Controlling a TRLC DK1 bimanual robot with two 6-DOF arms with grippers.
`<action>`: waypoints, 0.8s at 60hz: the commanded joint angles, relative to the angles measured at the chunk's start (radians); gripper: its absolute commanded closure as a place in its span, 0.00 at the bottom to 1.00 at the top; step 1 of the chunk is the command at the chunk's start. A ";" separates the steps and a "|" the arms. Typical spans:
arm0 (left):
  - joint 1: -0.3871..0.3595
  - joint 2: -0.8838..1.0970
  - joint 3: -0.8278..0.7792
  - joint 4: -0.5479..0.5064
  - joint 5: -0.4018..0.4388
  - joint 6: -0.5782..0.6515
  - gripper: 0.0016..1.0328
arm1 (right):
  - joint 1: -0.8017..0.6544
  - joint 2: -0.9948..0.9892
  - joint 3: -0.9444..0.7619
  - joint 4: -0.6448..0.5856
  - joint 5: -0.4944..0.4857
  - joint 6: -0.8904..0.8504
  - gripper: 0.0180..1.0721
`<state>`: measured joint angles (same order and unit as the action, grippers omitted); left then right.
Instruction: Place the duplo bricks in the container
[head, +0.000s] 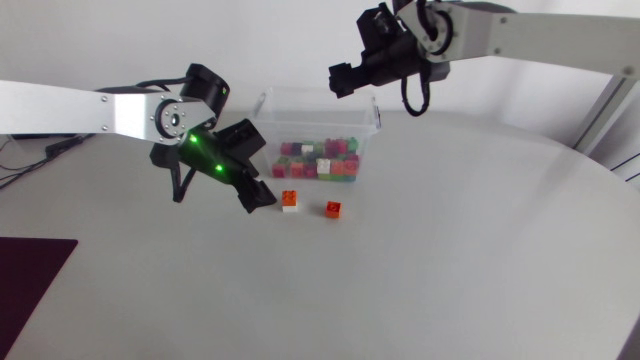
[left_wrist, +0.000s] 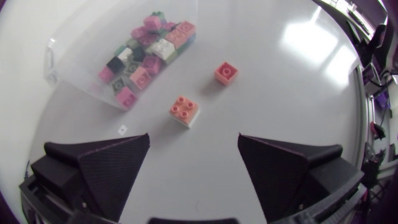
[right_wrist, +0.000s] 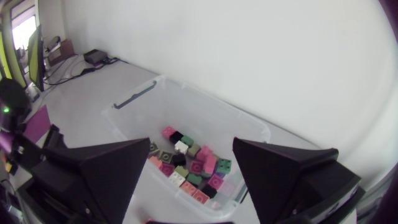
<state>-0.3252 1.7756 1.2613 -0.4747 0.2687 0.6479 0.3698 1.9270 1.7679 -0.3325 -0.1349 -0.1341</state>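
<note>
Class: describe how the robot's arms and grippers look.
The left arm and right arm have silver-white links and black joints. The left gripper and right gripper are matte black with broad wedge-shaped fingers. A green light glows by the left wrist; a black cable loops at the right.

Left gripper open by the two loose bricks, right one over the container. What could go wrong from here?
1. The orange-white brick lies near the container wall; the left gripper, fingers wide, might clip that wall on the way down.
2. The red brick lies close by; a finger may knock it away.
3. The right gripper hangs over the container; the arms might collide at drop-off.
</note>
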 joint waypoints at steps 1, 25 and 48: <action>0.009 0.064 0.036 -0.022 0.024 0.082 0.05 | -0.005 -0.126 -0.125 0.013 -0.019 -0.036 0.05; 0.044 0.277 0.214 -0.077 0.113 0.262 0.06 | -0.008 -0.442 -0.667 0.148 -0.081 -0.091 0.05; 0.040 0.421 0.319 -0.077 0.156 0.346 0.07 | -0.008 -0.514 -0.881 0.204 -0.092 -0.114 0.05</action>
<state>-0.2878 2.1559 1.5330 -0.5423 0.4084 0.9531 0.3698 1.4254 0.9207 -0.1474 -0.2172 -0.2329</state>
